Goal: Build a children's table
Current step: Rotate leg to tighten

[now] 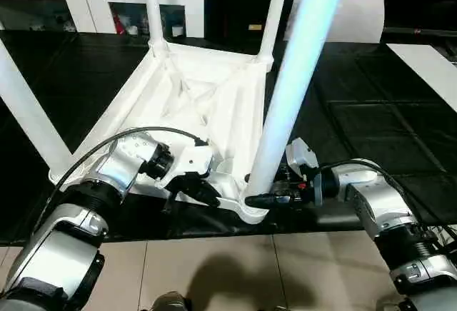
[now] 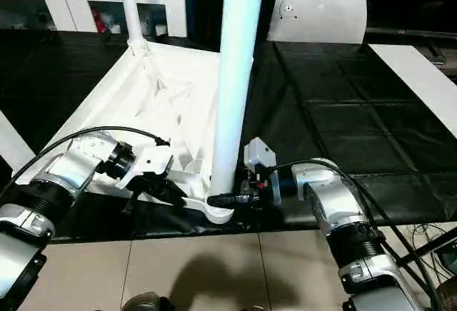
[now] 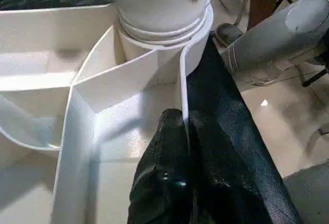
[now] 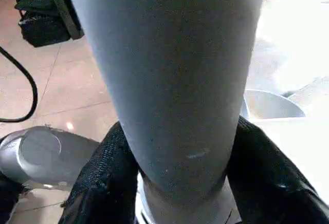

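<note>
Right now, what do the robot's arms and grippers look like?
Both forearms are silver ribbed cylinders with black joint rings. A black cable loops over the left one. Each wrist has a white block. The left gripper and right gripper have black fingers.

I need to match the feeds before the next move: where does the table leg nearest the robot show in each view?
Left eye: nearest leg runs from top right of centre down to the near corner socket.
Right eye: the leg stands centre, top to socket.
Left wrist: its base sits at the top, above the left claw.
Right wrist: the leg rises between the right claw's fingers.
Shared landmark: the corner socket.
</note>
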Robot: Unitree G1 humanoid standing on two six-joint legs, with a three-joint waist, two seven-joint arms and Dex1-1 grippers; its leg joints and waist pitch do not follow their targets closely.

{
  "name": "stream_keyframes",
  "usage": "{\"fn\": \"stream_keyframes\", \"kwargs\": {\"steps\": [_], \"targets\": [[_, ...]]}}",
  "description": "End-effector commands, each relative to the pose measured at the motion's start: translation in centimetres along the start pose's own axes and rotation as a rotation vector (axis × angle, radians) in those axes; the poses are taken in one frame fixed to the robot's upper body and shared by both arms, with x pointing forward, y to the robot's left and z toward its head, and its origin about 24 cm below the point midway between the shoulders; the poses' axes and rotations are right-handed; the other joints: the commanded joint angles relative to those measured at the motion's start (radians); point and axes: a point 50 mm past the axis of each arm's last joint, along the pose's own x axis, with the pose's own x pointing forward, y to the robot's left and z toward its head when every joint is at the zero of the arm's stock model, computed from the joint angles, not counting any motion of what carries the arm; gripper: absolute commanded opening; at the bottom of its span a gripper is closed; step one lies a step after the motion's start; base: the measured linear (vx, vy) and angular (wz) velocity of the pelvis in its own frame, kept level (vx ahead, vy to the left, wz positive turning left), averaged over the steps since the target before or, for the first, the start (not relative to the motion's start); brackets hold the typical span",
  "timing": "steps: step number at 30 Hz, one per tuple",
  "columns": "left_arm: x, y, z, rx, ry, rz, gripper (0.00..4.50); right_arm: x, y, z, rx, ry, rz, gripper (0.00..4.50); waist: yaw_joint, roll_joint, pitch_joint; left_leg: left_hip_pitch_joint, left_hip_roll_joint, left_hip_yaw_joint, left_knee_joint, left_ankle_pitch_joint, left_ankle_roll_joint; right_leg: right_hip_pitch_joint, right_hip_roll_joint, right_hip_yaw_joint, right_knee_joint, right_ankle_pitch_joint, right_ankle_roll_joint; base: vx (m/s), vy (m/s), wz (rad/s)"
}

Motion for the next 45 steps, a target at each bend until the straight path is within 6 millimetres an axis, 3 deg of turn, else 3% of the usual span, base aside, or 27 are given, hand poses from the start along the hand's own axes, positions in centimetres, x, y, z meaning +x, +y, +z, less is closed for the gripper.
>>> {"fn": "stream_keyframes", "kwargs": {"steps": [1,2,5,7,9,10,11,13,17,18,20,22,26,32,35,39,41,43,45], "targets": [[0.6,0.4,-0.1,-0.012,0.043,0.048,0.00,0.4,0.1,0.4,0.019,-0.059,-0.030,1.99,-0.010,0.004,-0.075,0.033,0.071,-0.027,-0.077,-0.249,0.008,0.032,-0.071,0.050,-0.072,-0.248,-0.227,0.000,0.000,0.00],[0.6,1.2,-0.2,-0.087,0.010,0.181,0.00,1.3,-0.2,0.0,0.089,-0.087,-0.160,1.99,-0.012,0.001,-0.072,0.036,0.071,-0.028,-0.078,-0.270,-0.004,0.030,-0.072,0.051,-0.074,-0.272,-0.226,0.000,0.000,0.00],[0.9,1.9,0.3,-0.165,-0.076,0.285,0.00,2.7,-0.4,-0.7,0.124,-0.080,-0.296,1.98,-0.025,0.000,-0.068,0.036,0.066,-0.040,-0.083,-0.339,-0.043,0.028,-0.079,0.047,-0.089,-0.427,-0.178,0.000,0.000,0.00],[1.2,2.3,0.8,-0.208,-0.135,0.339,0.00,4.0,-0.7,-1.0,0.178,-0.093,-0.404,1.98,-0.045,0.001,-0.064,0.038,0.064,-0.046,-0.085,-0.392,-0.061,0.021,-0.080,0.046,-0.099,-0.511,-0.156,0.000,0.000,0.00],[1.5,2.7,1.1,-0.242,-0.160,0.391,0.00,4.9,-0.8,-0.9,0.200,-0.113,-0.452,1.98,-0.064,0.002,-0.065,0.032,0.062,-0.054,-0.088,-0.410,-0.069,0.025,-0.079,0.040,-0.103,-0.541,-0.136,0.000,0.000,0.00],[1.5,2.7,1.1,-0.242,-0.160,0.391,0.00,4.9,-0.8,-0.9,0.200,-0.113,-0.452,1.97,-0.073,-0.001,-0.065,0.030,0.061,-0.054,-0.087,-0.418,-0.063,0.025,-0.078,0.040,-0.107,-0.543,-0.129,0.000,0.000,0.00],[2.0,3.3,1.9,-0.295,-0.201,0.456,0.00,6.4,-1.1,-0.5,0.237,-0.125,-0.520,1.97,-0.076,0.001,-0.065,0.033,0.061,-0.053,-0.086,-0.421,-0.063,0.022,-0.078,0.042,-0.106,-0.539,-0.132,0.000,0.000,0.00],[2.4,3.8,2.5,-0.327,-0.223,0.517,0.00,7.5,-1.3,0.0,0.261,-0.146,-0.569,1.97,-0.089,-0.002,-0.065,0.032,0.059,-0.053,-0.083,-0.418,-0.054,0.019,-0.079,0.042,-0.108,-0.539,-0.142,0.000,0.000,0.00],[3.3,4.9,4.3,-0.355,-0.252,0.630,0.00,9.6,-2.1,1.0,0.345,-0.153,-0.707,1.97,-0.098,0.000,-0.065,0.033,0.057,-0.049,-0.082,-0.403,-0.046,0.014,-0.073,0.045,-0.109,-0.508,-0.148,0.000,0.000,0.00],[3.6,5.1,4.6,-0.359,-0.252,0.652,0.00,10.1,-2.1,1.4,0.359,-0.179,-0.696,2.32,-0.103,-0.010,-0.066,0.033,0.057,-0.047,-0.081,-0.402,-0.041,0.016,-0.072,0.044,-0.109,-0.501,-0.150,0.000,0.000,0.00],[3.9,5.0,4.7,-0.351,-0.248,0.650,0.00,10.3,-2.1,1.5,0.337,-0.172,-0.705,2.53,-0.100,-0.004,-0.067,0.034,0.056,-0.044,-0.079,-0.381,-0.027,0.016,-0.072,0.047,-0.109,-0.462,-0.154,0.000,0.000,0.00],[4.2,4.8,4.7,-0.345,-0.242,0.635,0.00,10.4,-2.2,1.6,0.336,-0.178,-0.714,2.77,-0.099,-0.001,-0.071,0.027,0.058,-0.042,-0.081,-0.336,-0.012,0.023,-0.070,0.051,-0.099,-0.367,-0.171,0.000,0.000,0.00],[4.0,4.2,4.1,-0.326,-0.219,0.594,0.00,9.5,-2.2,1.4,0.288,-0.167,-0.717,3.12,-0.098,-0.001,-0.076,0.023,0.056,-0.033,-0.076,-0.249,0.025,0.031,-0.066,0.051,-0.085,-0.234,-0.208,0.000,0.000,0.00],[3.3,2.9,2.5,-0.267,-0.155,0.486,0.00,6.3,-2.0,0.5,0.183,-0.146,-0.675,3.72,-0.095,-0.002,-0.075,0.019,0.058,-0.033,-0.075,-0.232,0.039,0.037,-0.067,0.051,-0.084,-0.245,-0.201,0.000,0.000,0.00],[2.3,1.9,1.2,-0.196,-0.100,0.381,0.00,2.9,-1.5,0.3,0.118,-0.152,-0.569,3.93,-0.087,0.001,-0.075,0.023,0.062,-0.033,-0.076,-0.235,0.049,0.038,-0.064,0.051,-0.083,-0.221,-0.206,0.000,0.000,0.00],[2.0,1.1,0.6,-0.147,-0.055,0.292,0.00,1.1,-1.2,0.1,0.082,-0.133,-0.509,4.19,-0.077,-0.001,-0.074,0.023,0.063,-0.033,-0.076,-0.241,0.046,0.039,-0.066,0.051,-0.081,-0.217,-0.221,0.000,0.000,0.00],[1.3,0.4,-0.3,-0.075,0.042,0.195,0.00,-1.3,-0.7,-0.2,0.048,-0.079,-0.406,4.41,-0.072,0.003,-0.073,0.027,0.065,-0.035,-0.078,-0.269,0.037,0.037,-0.066,0.050,-0.085,-0.253,-0.215,0.000,0.000,0.00],[1.2,0.3,-0.2,-0.068,0.032,0.169,0.00,-1.8,-0.7,-0.2,0.035,-0.065,-0.383,4.41,-0.066,0.004,-0.070,0.033,0.066,-0.031,-0.079,-0.287,0.022,0.030,-0.065,0.053,-0.086,-0.270,-0.216,0.000,0.000,0.00],[1.1,0.2,-0.2,-0.063,0.031,0.141,0.00,-2.1,-0.6,-0.1,0.029,-0.058,-0.357,4.41,-0.062,0.001,-0.070,0.031,0.065,-0.033,-0.079,-0.298,0.013,0.033,-0.067,0.051,-0.086,-0.294,-0.213,0.000,0.000,0.00]]}}
